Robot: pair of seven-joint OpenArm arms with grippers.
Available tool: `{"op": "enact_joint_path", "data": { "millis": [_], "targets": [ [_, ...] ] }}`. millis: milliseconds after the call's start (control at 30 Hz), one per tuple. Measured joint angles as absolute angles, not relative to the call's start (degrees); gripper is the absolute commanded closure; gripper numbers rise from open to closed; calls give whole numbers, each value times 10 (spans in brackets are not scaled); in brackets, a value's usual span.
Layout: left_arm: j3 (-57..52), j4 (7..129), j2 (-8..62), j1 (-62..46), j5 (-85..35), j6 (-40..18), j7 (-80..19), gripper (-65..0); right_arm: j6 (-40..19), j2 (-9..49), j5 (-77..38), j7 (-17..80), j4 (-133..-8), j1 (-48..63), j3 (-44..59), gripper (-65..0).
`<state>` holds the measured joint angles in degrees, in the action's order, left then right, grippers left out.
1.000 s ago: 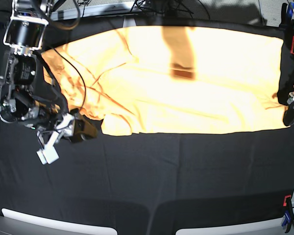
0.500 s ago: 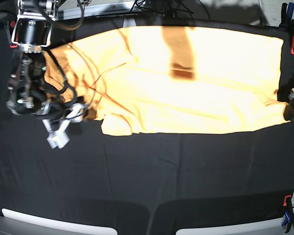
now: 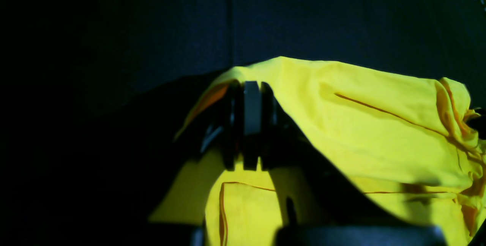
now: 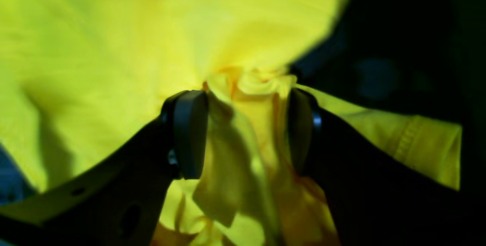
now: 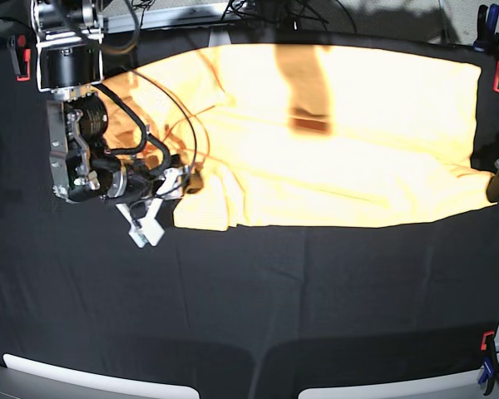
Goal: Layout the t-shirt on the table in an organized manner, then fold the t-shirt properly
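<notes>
Two sets of fingers bracket my t-shirt (image 5: 341,141), which lies spread lengthwise across the far half of the black worktop (image 5: 258,307), its long axis running side to side in the base view. Nearest the bunched sleeve end, my right fingers (image 4: 243,132) stand wide apart with a twisted knot of cloth between the pads, not visibly clamped. Farther along, at the opposite hem corner, my left fingers (image 3: 246,124) are pressed closed on the fabric edge. Any smoothing pull, I judge, runs along that axis.
</notes>
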<state>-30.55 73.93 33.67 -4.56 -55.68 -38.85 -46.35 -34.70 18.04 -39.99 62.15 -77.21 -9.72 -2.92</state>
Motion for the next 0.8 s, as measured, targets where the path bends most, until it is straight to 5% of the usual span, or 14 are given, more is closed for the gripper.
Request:
{"op": "enact_joint_path", "data": {
  "millis": [800],
  "targets": [
    [-305,739,337,-46,-557,-389,-463,0,-347,172,-403,657,-801,-128,-29,-318]
  ]
}}
